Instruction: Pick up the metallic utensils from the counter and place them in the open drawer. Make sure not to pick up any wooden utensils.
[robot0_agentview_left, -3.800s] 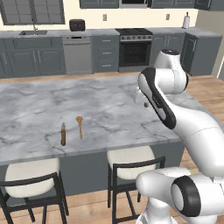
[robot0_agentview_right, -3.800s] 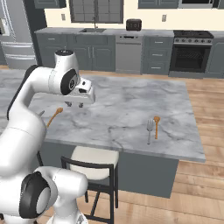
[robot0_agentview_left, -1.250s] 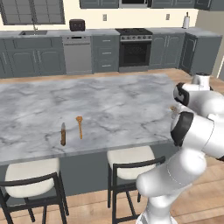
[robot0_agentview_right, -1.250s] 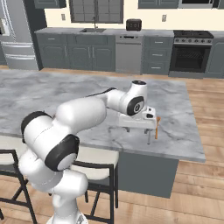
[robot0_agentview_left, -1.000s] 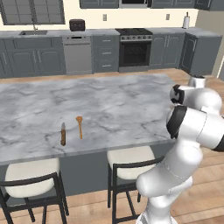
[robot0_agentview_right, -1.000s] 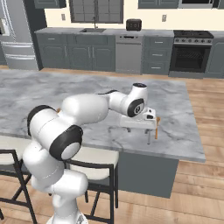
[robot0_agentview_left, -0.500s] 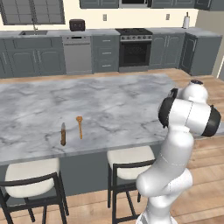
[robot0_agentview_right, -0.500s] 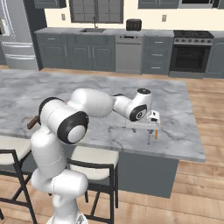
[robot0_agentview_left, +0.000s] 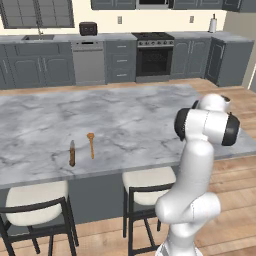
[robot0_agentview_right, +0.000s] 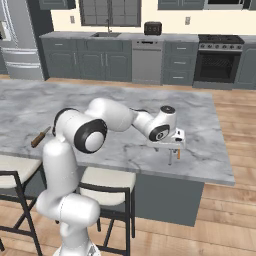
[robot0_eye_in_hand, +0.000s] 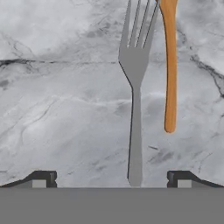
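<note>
1. The claw (robot0_eye_in_hand: 112, 177) hangs right over the counter (robot0_eye_in_hand: 52, 109), jaws spread wide and nothing between them, so no pick has been made yet.
2. The grey metal fork (robot0_eye_in_hand: 134, 87) lies flat on the marble, handle end between the two finger tips, nearer the right one, tines pointing away.
3. Watch out: the wooden spoon handle (robot0_eye_in_hand: 169, 65) lies just beside the fork, close to parallel. That one must stay put.
4. From the right base view, the claw (robot0_agentview_right: 174, 150) sits low over the counter's near half, beside the orange spoon (robot0_agentview_right: 178, 154).
5. In the left base view another wooden spoon (robot0_agentview_left: 91, 143) and a dark utensil (robot0_agentview_left: 72, 153) rest well apart from the arm.
6. I cannot make out the drawer, so its contents are unknown; by my judgement the whole task is ahead.
</note>
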